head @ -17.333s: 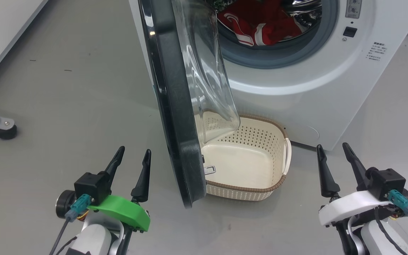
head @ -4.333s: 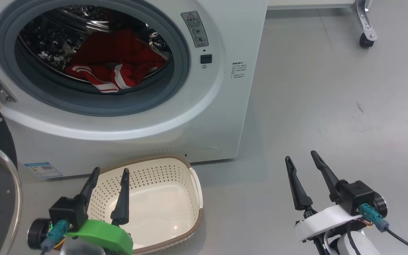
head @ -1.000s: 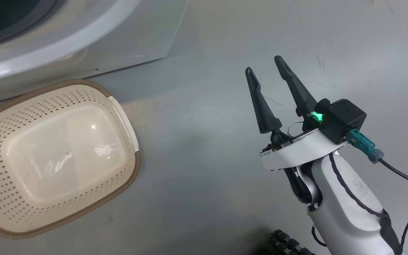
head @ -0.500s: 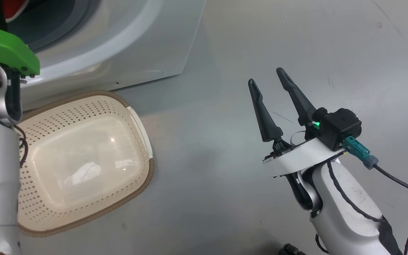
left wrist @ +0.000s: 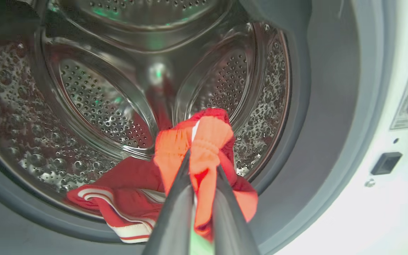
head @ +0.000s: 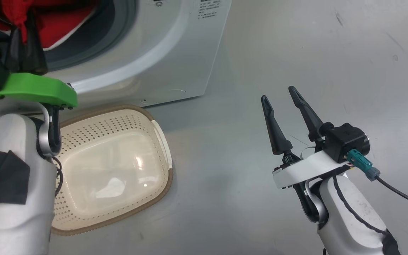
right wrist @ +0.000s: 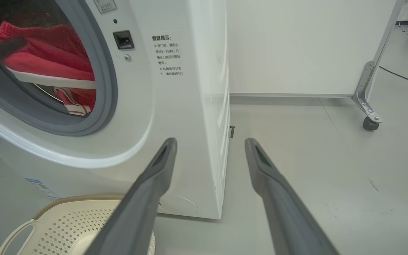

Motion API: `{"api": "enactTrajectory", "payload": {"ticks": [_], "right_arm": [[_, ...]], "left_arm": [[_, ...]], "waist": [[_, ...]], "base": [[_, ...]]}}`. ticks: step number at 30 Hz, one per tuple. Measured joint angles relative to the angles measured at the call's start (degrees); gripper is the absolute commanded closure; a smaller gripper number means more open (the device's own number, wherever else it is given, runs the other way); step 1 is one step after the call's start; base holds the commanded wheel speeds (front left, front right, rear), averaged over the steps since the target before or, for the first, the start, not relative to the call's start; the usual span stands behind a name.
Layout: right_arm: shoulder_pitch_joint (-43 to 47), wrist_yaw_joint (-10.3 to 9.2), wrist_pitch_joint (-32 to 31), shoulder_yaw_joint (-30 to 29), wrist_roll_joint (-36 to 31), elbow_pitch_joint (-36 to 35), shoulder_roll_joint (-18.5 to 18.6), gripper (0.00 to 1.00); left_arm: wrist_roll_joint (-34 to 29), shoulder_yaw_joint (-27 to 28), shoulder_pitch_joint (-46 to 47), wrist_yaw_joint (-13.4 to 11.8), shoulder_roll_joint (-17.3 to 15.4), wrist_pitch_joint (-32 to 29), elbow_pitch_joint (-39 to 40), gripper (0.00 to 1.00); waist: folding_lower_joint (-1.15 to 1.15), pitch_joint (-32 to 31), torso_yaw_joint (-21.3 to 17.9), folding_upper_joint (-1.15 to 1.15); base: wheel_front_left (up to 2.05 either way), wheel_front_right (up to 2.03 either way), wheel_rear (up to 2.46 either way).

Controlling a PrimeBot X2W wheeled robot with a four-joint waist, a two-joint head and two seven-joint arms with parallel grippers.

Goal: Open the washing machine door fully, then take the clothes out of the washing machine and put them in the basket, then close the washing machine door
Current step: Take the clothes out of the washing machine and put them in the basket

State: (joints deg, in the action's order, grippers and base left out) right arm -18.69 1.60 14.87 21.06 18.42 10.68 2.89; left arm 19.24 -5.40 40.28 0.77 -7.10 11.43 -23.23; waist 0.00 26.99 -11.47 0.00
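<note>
1. Far left in the head view, the left gripper (head: 22,33) is up at the mouth of the washing machine (head: 175,46), its green wrist bracket (head: 37,91) just below the opening.
2. The left wrist view gives the close-up: the left gripper (left wrist: 203,161) has its two dark fingers (left wrist: 175,198) squeezed almost together on a bunched fold of the clothes (left wrist: 195,140). That is a firm pinch on red fabric.
3. The rest of the clothes trail down from that pinch. A red piece with white stripes (left wrist: 119,212) lies over the lower lip of the grey rubber seal (left wrist: 324,106), with the steel drum (left wrist: 101,99) shining behind.
4. The clothes (head: 62,24) are in the drum opening, none of them in the basket (head: 101,124).
5. The basket sits on the floor (head: 296,42), tight against the foot of the washing machine and below the opening. Its glossy cream bottom catches the light.
6. Moving right, the right gripper (head: 278,94) hangs over bare floor, well apart from basket and machine. Its fingers are spread wide with nothing between them.
7. Its own camera agrees: the right gripper (right wrist: 211,141) gapes empty, aimed at the machine's front right corner (right wrist: 221,148).
8. Far right in that view, a metal leg on a caster (right wrist: 368,122) stands by the wall.
</note>
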Motion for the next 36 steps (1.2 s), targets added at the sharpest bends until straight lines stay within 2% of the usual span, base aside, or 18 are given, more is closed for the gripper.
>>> {"api": "enactTrajectory", "payload": {"ticks": [13,27,36], "right_arm": [[3.8,0.30,0.0,-0.6,-0.5,1.7,0.0,0.00],[7.9,0.35,0.0,-1.0,-0.9,2.8,0.0,0.00],[9.3,0.80,0.0,-0.7,-1.4,2.8,0.0,0.00]], "left_arm": [[-1.6,-0.7,-5.8,-1.6,0.7,2.3,9.7,1.00],[-3.8,-1.5,-12.2,-3.0,0.8,2.8,19.2,1.00],[-3.8,-2.3,-18.1,-3.6,1.5,2.5,22.8,1.00]], "waist": [[0.00,-7.2,3.7,0.00],[0.00,-14.1,5.3,0.00],[0.00,-16.4,5.5,0.00]], "base": [[0.00,0.00,0.00],[0.00,0.00,0.00],[0.00,0.00,0.00]]}}
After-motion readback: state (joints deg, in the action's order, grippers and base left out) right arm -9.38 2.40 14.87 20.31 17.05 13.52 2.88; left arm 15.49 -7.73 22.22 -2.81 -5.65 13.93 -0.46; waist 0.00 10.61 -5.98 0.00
